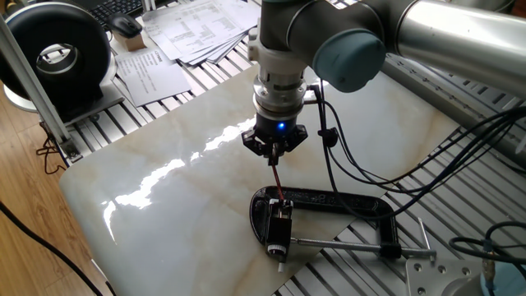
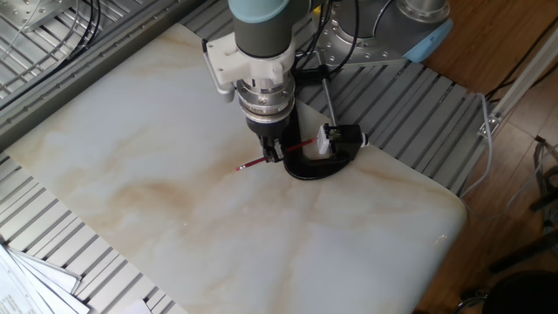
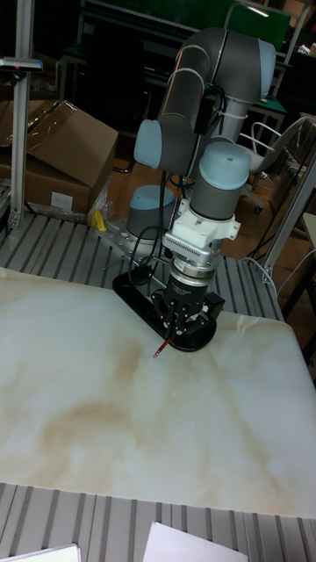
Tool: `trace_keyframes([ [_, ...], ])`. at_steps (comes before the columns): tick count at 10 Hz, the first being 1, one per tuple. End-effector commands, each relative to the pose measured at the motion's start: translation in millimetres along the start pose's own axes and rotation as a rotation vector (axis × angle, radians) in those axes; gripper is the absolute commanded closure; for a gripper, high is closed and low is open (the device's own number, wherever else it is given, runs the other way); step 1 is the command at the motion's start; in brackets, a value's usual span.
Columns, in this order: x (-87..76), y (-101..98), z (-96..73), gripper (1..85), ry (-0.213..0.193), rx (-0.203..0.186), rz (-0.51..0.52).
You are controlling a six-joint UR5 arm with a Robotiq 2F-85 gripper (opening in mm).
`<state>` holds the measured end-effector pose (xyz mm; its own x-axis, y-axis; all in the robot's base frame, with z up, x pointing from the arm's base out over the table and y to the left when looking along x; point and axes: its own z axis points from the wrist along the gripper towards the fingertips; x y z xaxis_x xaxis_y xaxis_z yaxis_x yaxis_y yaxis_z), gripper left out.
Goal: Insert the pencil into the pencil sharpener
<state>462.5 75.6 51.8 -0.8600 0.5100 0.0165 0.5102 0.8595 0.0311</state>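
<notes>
My gripper (image 1: 274,153) is shut on the thin dark red pencil (image 1: 279,182), which lies nearly level just above the marble slab. The pencil's front end points at the pencil sharpener (image 1: 279,227), a small black block with metal parts and a whitish end, held in a black clamp. From the other side, the pencil (image 2: 253,162) sticks out behind the gripper (image 2: 275,153) and its front end reaches toward the pencil sharpener (image 2: 336,139). Whether the tip is inside the sharpener cannot be told. In the tall view only the pencil's rear end (image 3: 161,349) shows below the gripper (image 3: 183,331).
A large black C-shaped clamp (image 1: 345,202) with a steel screw rod (image 1: 349,243) lies at the slab's edge. Black cables (image 1: 353,168) hang from the wrist. Papers (image 1: 193,29) and a round black device (image 1: 57,51) sit beyond the slab's far corner.
</notes>
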Motion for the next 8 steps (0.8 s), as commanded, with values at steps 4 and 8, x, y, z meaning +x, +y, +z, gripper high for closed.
trace_keyframes([
  [4,1.4,6.9,0.4,84.3,0.0,-0.007,0.008],
  [8,3.2,8.0,-1.8,84.3,0.007,0.001,0.007],
])
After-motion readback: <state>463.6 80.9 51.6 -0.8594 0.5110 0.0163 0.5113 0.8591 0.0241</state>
